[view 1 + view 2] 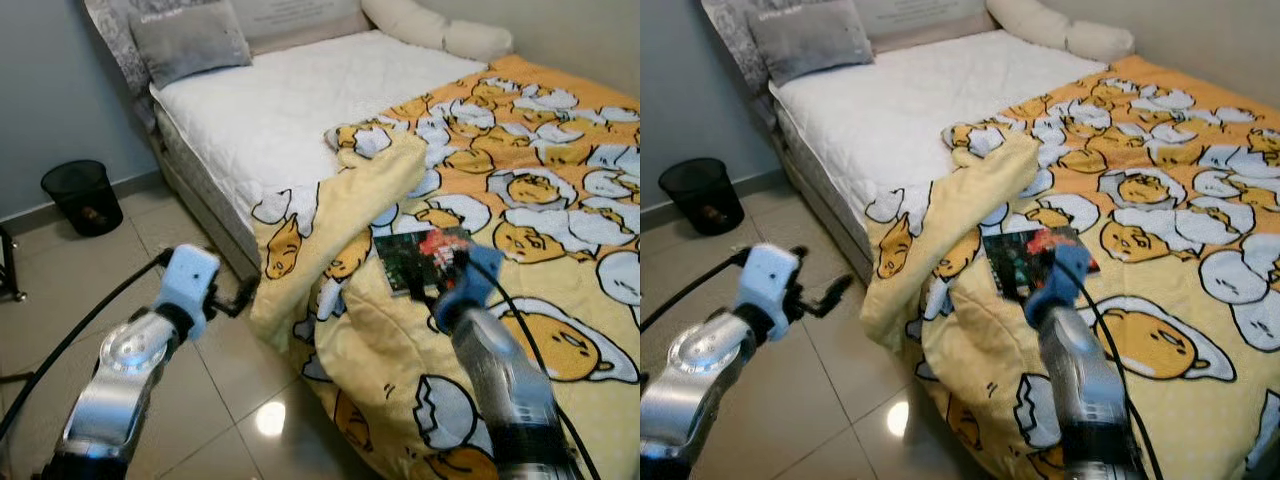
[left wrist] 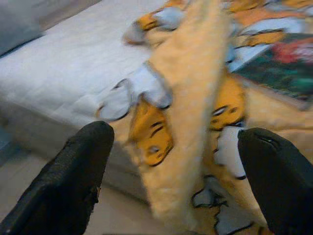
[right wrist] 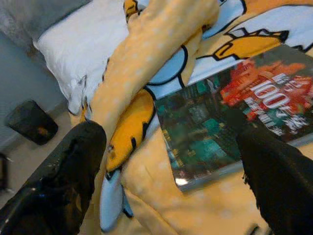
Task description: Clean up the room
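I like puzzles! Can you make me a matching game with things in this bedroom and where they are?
Things:
1. black mesh wastebasket
2. grey rectangular pillow
3. dark green and red book
4. yellow egg-pattern blanket

Places:
A. at the head of the bed
B. on the floor by the wall
C. spread over the bed, its folded edge hanging toward the floor
D. lying on the blanket

Pairs: 1-B, 2-A, 3-D, 4-C

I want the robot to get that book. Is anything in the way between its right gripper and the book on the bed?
Nothing visible is. The right gripper hangs open just above the dark glossy book with white lettering on a red patch, which lies uncovered on the yellow egg-cartoon blanket. The blanket's folded-over edge lies beside the book, not over it.
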`<state>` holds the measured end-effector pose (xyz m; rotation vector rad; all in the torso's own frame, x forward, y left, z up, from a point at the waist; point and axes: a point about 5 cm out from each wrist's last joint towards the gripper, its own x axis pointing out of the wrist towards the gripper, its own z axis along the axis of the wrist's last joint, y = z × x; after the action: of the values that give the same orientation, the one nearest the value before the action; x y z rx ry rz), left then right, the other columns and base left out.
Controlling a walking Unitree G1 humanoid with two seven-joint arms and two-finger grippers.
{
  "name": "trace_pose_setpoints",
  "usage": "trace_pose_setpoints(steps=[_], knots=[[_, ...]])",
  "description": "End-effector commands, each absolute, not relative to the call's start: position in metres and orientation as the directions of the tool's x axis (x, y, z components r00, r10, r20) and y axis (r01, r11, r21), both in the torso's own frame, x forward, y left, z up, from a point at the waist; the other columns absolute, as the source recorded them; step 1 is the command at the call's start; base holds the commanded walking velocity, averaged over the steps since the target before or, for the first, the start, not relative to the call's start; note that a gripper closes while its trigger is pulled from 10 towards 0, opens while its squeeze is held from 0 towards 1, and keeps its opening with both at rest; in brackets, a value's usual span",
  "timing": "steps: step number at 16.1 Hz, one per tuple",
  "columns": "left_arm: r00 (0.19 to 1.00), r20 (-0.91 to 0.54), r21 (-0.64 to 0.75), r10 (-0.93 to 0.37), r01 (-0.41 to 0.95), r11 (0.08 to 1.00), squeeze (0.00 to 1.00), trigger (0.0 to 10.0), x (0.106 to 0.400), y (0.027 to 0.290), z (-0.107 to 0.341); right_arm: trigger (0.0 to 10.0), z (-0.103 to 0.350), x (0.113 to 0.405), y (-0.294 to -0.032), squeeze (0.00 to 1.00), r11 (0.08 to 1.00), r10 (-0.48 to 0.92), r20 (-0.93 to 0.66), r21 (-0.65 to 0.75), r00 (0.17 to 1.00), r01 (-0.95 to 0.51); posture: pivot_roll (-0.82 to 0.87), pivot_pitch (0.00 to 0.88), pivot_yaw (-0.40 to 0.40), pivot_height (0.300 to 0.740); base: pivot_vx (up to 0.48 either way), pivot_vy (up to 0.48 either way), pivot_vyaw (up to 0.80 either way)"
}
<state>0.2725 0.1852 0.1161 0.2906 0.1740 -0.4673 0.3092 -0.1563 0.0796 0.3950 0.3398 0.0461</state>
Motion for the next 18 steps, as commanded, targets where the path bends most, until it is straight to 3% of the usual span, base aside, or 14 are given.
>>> trace_pose_setpoints(steps=[1,6,9,12,13,14,18], knots=[[0.807,-0.27,0.231,-0.525,0.584,0.778,0.88,10.0,0.274,0.178,0.119,10.0,0.069,0.32,-0.156,0.0,0.873,0.108,-0.396,0.476,0.912,0.104,0.0,0.0,0.052,0.74,0.0,0.0,0.0],[0.672,-0.374,0.225,-0.639,0.734,0.641,0.87,10.0,0.268,0.174,0.119,10.0,0.055,0.338,-0.158,0.0,0.787,0.081,-0.503,0.563,0.86,0.254,0.04,0.0,0.042,0.74,0.0,0.0,0.0],[0.526,-0.426,0.167,-0.736,0.845,0.508,0.77,10.0,0.247,0.169,0.122,10.0,0.053,0.344,-0.157,0.0,0.735,0.054,-0.536,0.593,0.843,0.329,0.07,0.0,0.036,0.74,0.0,0.0,0.0],[0.536,-0.419,0.118,-0.733,0.833,0.541,0.76,10.0,0.238,0.171,0.125,10.0,0.057,0.35,-0.155,0.0,0.648,0.05,-0.512,0.67,0.857,0.362,0.09,0.059,0.034,0.74,0.0,0.0,0.0],[0.537,-0.418,0.11,-0.733,0.831,0.546,0.6,10.0,0.237,0.171,0.126,10.0,0.056,0.351,-0.155,0.0,0.645,0.049,-0.516,0.67,0.855,0.367,0.09,0.059,0.034,0.74,0.0,0.0,0.0],[0.535,-0.414,0.089,-0.736,0.829,0.552,0.0,10.0,0.235,0.17,0.128,10.0,0.055,0.351,-0.156,0.0,0.655,0.041,-0.526,0.656,0.85,0.375,0.11,0.097,0.026,0.74,0.0,0.0,0.0],[0.568,-0.378,0.099,-0.731,0.81,0.577,0.0,10.0,0.225,0.168,0.138,10.0,0.05,0.349,-0.163,0.0,0.662,-0.023,-0.542,0.622,0.84,0.42,0.12,0.155,0.018,0.74,0.0,0.0,0.0]])
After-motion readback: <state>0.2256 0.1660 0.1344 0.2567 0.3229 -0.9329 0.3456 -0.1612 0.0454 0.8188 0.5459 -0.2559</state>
